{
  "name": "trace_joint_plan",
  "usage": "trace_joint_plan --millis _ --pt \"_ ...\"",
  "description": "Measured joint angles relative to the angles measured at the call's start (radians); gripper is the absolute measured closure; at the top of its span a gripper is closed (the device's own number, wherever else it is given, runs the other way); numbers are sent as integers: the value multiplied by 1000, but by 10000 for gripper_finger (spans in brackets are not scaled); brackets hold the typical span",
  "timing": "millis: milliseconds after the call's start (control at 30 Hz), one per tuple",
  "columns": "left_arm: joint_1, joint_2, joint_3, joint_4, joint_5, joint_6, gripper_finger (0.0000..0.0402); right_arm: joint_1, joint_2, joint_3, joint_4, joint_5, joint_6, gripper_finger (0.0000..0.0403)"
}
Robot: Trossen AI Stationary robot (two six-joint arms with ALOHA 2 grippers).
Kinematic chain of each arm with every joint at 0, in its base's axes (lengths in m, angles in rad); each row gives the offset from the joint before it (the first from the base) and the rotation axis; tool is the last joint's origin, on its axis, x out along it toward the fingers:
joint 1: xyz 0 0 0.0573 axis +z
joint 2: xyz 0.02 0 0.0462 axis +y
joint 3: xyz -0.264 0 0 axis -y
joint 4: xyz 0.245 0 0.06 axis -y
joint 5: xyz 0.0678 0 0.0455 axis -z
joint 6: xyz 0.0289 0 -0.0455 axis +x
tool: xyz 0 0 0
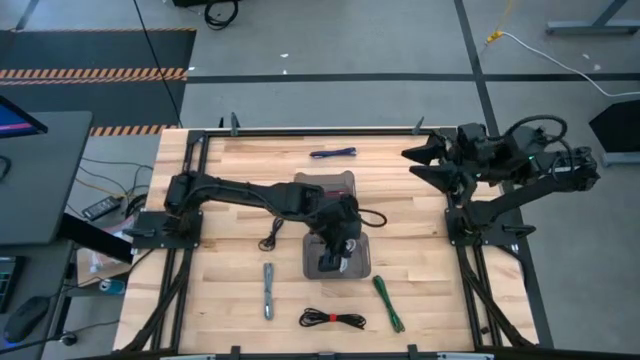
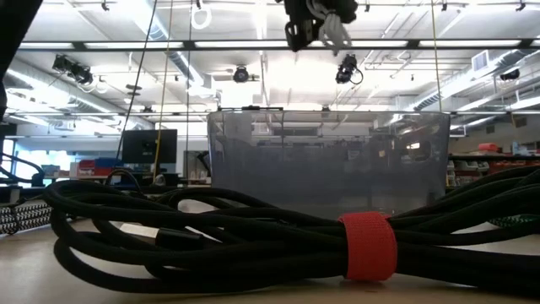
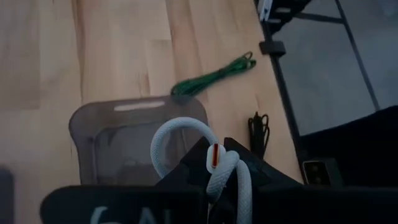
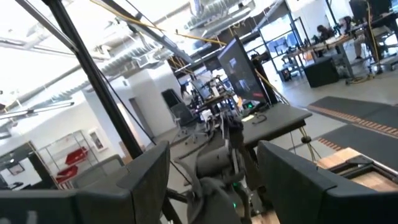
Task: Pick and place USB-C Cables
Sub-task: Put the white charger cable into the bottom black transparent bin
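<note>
My left gripper [image 1: 336,246] hangs above a translucent grey bin [image 1: 364,264] near the table's middle, shut on a white USB-C cable [image 3: 180,135]. The low view shows that cable [image 2: 334,30] and my left gripper [image 2: 310,24] high over the bin [image 2: 329,160]. More cables lie flat on the table: a green one [image 1: 388,303], a black one with a red strap [image 1: 333,320], a grey one [image 1: 268,291] and a purple one [image 1: 333,153]. My right gripper [image 1: 410,163] waits open, raised at the right edge. My left gripper pinches the bundled white cable between its two fingers, near its USB-C plug. The fingers slant down from the table's left. The cable's looped end [image 3: 163,144] juts out past the fingertips, lifted clear above the bin.
A second grey bin [image 1: 340,181] stands just beyond the first, under my left arm. A small black cable [image 1: 269,240] lies left of the near bin. The black cable with the red strap [image 2: 368,246] fills the front of the low view.
</note>
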Motion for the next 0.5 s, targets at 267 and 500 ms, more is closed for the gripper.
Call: trace_joint_plan --millis 267,500 --pt "3 88 1 17 -3 23 369 0 -26 0 5 0 -33 155" --pt "25 164 0 18 -4 49 369 0 -30 0 1 0 -25 155"
